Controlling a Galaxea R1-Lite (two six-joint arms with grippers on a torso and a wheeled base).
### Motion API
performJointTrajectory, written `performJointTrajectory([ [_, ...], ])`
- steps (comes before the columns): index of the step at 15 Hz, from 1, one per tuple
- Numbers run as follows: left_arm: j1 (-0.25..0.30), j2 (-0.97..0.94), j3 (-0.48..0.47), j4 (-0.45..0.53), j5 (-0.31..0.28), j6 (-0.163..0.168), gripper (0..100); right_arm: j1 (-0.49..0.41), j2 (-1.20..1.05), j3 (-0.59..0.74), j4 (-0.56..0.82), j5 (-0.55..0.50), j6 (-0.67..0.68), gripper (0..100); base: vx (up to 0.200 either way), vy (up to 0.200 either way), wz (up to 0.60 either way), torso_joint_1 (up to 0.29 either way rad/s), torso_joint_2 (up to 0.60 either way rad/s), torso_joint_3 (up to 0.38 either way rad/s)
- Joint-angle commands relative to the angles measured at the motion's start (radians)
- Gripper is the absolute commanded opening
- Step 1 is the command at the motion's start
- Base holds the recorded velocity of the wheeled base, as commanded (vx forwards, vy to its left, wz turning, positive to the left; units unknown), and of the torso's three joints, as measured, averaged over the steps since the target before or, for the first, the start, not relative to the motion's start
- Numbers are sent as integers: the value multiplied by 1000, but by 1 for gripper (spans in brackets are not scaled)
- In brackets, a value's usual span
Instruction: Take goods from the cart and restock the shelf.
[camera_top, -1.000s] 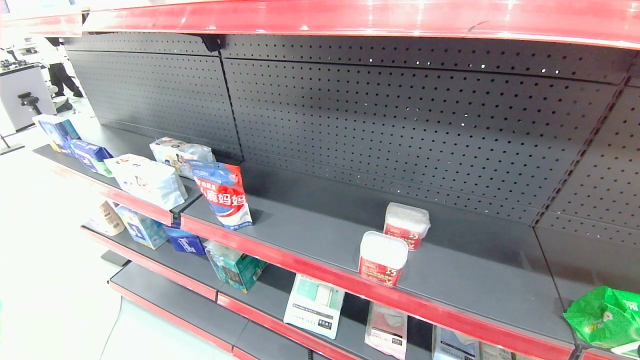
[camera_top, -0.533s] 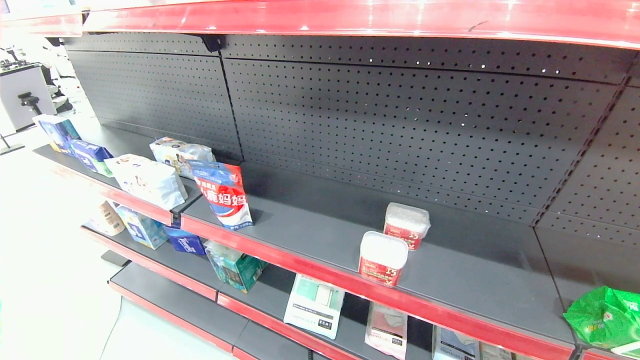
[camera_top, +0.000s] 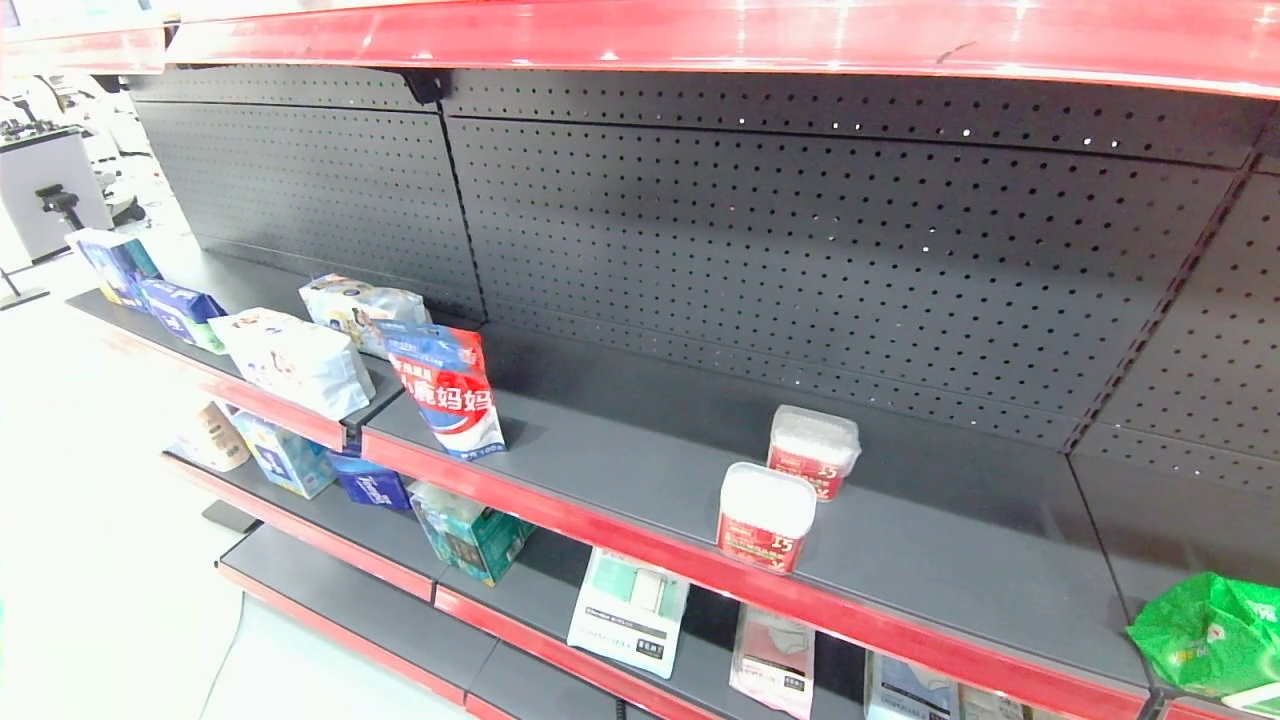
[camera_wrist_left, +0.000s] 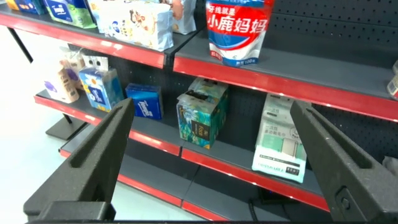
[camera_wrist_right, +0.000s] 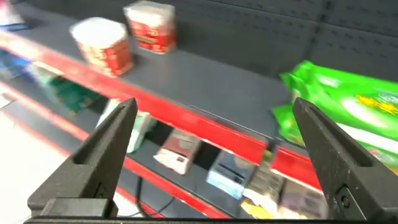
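Note:
The black shelf with red edges carries goods. A red, white and blue pouch stands near the front edge, and two white-lidded red tubs stand to its right. A green bag lies at the far right. My left gripper is open and empty, facing the pouch and the lower shelves. My right gripper is open and empty, in front of the tubs and the green bag.
White and blue packs sit on the shelf's left section. Lower shelves hold a teal box, blue boxes and flat white packets. The shelf's middle has free room. White floor lies to the left.
A person far off at the left edge has walked out of sight. The shelf, the goods and the camera have not moved.

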Motion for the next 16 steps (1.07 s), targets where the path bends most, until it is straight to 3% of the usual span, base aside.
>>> performJointTrajectory([
  [1, 0, 0, -1, -1, 1, 0, 100, -19, 6, -4, 1, -5, -2, 100, 0, 0, 0, 0, 0, 0],
  [4, 0, 0, 0, -1, -1, -2, 100, -50, -16, 33, -31, -68, 1, 100, 0, 0, 0, 0, 0, 0],
  [7, 0, 0, -1, -1, 1, -3, 100, -12, -53, 33, -31, -62, 7, 100, 0, 0, 0, 0, 0, 0],
  [16, 0, 0, -1, -1, -1, -5, 100, -19, -76, 33, -31, -79, 33, 100, 0, 0, -67, 1, 0, 1],
])
